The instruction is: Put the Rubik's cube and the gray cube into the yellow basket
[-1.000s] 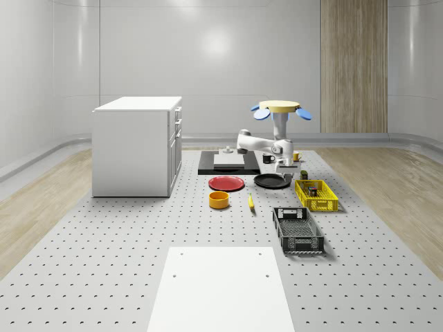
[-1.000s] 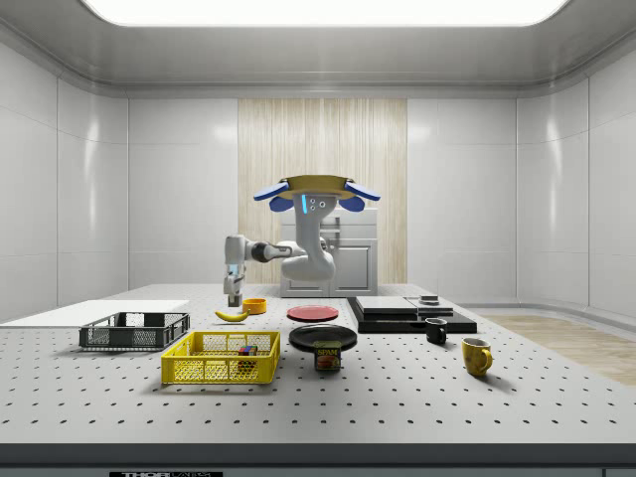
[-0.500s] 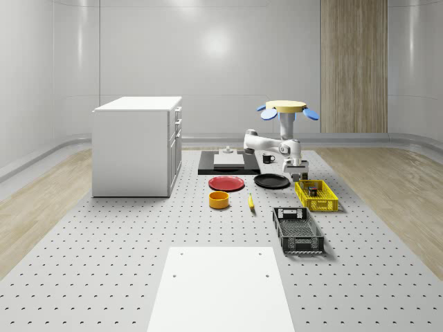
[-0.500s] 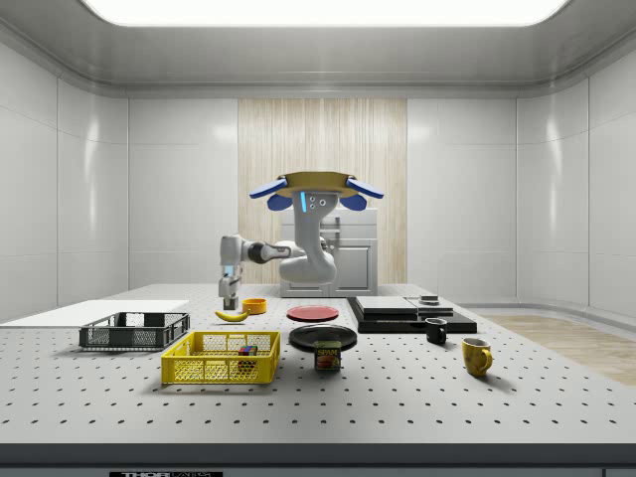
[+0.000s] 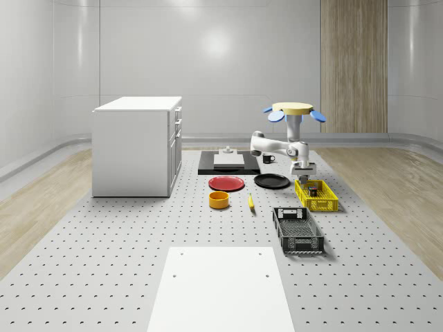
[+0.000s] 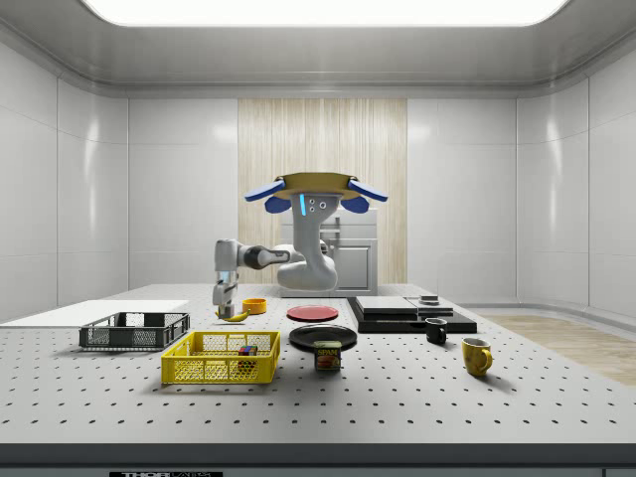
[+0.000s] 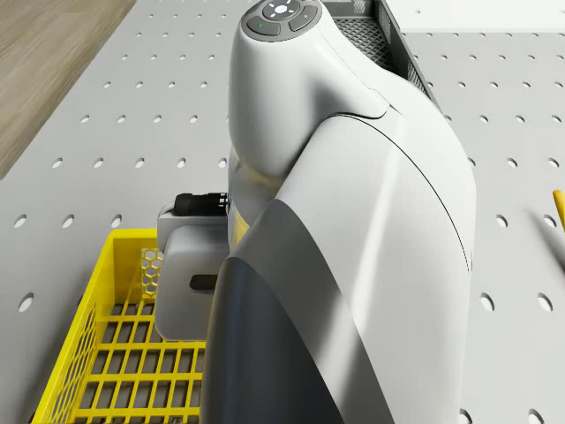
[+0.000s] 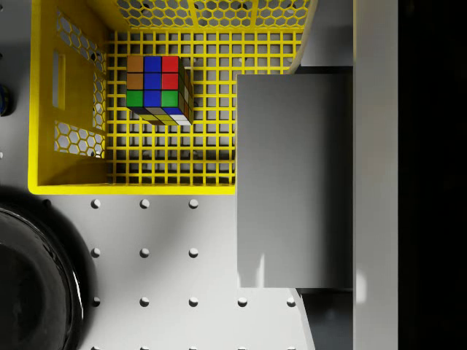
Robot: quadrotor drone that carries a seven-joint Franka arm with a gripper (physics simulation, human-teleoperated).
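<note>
Hovering beside the one yellow basket (image 8: 66, 179) with one Rubik's cube (image 8: 157, 89) inside, the hand (image 8: 295, 179) grips one gray cube (image 8: 292, 219).

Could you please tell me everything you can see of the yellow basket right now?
The yellow basket is a shallow rectangular crate, apparently plastic, with a square-grid floor and honeycomb-perforated walls. It sits flat on the perforated table, beside the black plate and behind the black basket in the whole-scene view. The Rubik's cube lies inside on its floor. The pincer, holding the gray cube, hangs above its edge.
</note>
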